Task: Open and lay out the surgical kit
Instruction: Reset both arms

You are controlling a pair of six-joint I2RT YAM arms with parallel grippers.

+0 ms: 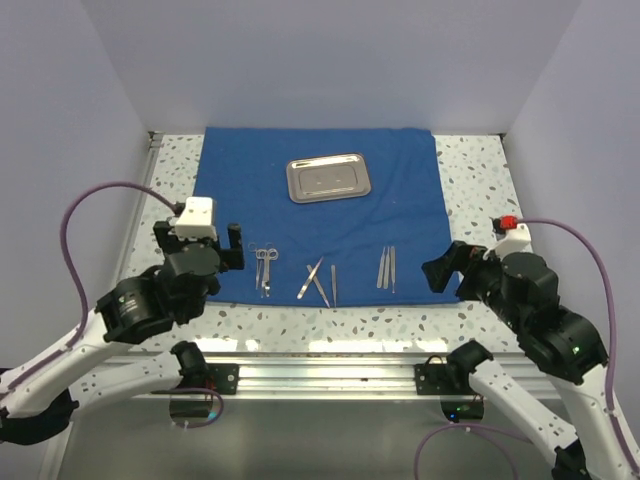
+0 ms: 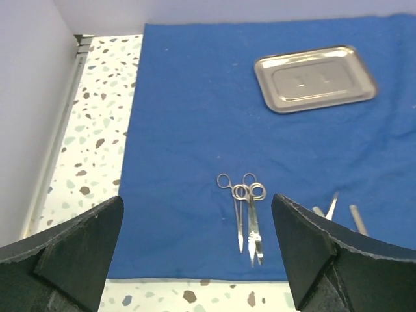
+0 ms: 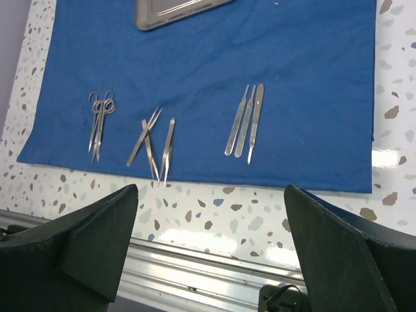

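The royal-blue cloth (image 1: 320,215) lay spread flat on the speckled table (image 1: 470,170), reaching from the back wall almost to the near edge. On its far half, near the middle, sat the small steel tray (image 1: 329,178), right way up and with nothing in it. Along the near edge of the cloth the steel instruments lay in three separate groups. At the left were two ring-handled forceps (image 2: 246,208), side by side and touching, rings toward the tray and tips toward the arms. In the middle lay the tweezers (image 3: 153,140), two of them crossed over each other and a third just beside them. To the right, well apart from these, three slim flat handles (image 3: 245,122) lay close together, nearly parallel.

The left pincer (image 2: 197,214) hung over the near left corner of the cloth with its jaws wide apart and nothing between them; the forceps showed through the gap in its wrist view. The right pincer (image 3: 211,192) was at the cloth's near right corner, over the bare table, its jaws likewise spread wide and holding nothing.
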